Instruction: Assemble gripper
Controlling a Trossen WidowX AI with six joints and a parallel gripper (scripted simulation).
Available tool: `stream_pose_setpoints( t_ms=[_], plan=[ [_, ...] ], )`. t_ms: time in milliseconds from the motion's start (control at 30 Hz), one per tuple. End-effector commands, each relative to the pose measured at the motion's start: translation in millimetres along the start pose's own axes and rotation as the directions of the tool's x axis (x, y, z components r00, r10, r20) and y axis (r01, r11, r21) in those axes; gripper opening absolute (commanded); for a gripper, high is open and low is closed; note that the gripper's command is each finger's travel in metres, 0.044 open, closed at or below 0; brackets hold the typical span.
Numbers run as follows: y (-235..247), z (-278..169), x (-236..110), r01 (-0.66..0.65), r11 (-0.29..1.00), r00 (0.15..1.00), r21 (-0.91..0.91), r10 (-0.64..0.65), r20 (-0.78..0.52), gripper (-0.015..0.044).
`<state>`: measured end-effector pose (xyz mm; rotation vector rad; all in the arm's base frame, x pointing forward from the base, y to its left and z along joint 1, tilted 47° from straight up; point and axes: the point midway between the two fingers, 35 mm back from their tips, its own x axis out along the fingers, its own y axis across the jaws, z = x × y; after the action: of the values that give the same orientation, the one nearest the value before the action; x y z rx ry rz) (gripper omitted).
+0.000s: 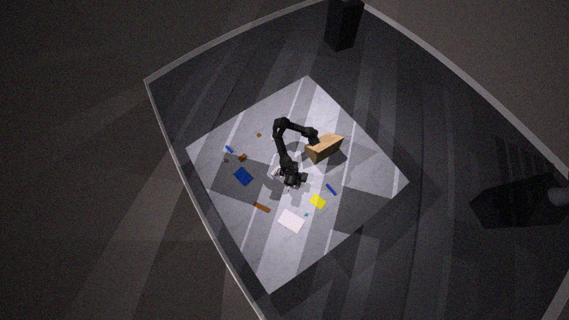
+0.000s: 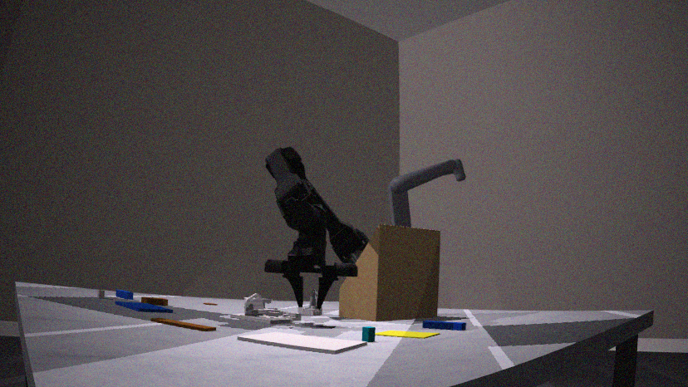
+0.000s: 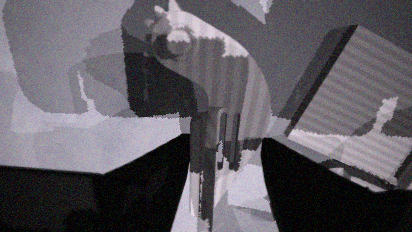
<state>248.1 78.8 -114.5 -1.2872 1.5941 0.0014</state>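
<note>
My gripper (image 2: 310, 308) (image 3: 226, 144) points down and is shut on a pale grey jaw. The jaw (image 2: 313, 297) (image 3: 230, 82) is a curved piece with a round stub and gear teeth at the upper left of the wrist view. Its slotted lower part is between the fingertips. Other pale parts (image 1: 275, 172) (image 2: 257, 302) lie low on the table close by, left of my gripper in the exterior view. Which are the base, the second jaw and the housing plate cannot be told. A ribbed rectangular piece (image 3: 350, 85) is to the right in the wrist view.
A tan block (image 1: 326, 143) (image 2: 406, 273) stands right of the gripper. A white board (image 1: 291, 220) (image 2: 301, 341), a yellow sheet (image 1: 317, 202) (image 2: 408, 334), a teal block (image 2: 368, 334), a blue plate (image 1: 242, 176) and an orange bar (image 1: 262, 207) lie around the arm.
</note>
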Motion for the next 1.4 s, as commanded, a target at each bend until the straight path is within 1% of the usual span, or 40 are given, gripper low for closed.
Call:
stream_pose_setpoints(
  t_ms=[0,367,567,967,1367],
  plan=[
    [0,2,-13,-0.004,1.000,1.000,0.007,0.004,0.005,0.0134],
    [0,-1,-48,-0.007,1.000,1.000,0.009,0.007,0.000,0.0134],
    [-1,-1,-50,-0.007,1.000,1.000,-0.006,0.007,0.000,0.0134],
    [-13,-10,-52,-0.007,0.960,1.000,-0.279,0.008,0.001,0.0134],
    [-25,-19,-53,-0.007,0.846,1.000,-0.534,0.009,0.002,0.0134]
  ],
)
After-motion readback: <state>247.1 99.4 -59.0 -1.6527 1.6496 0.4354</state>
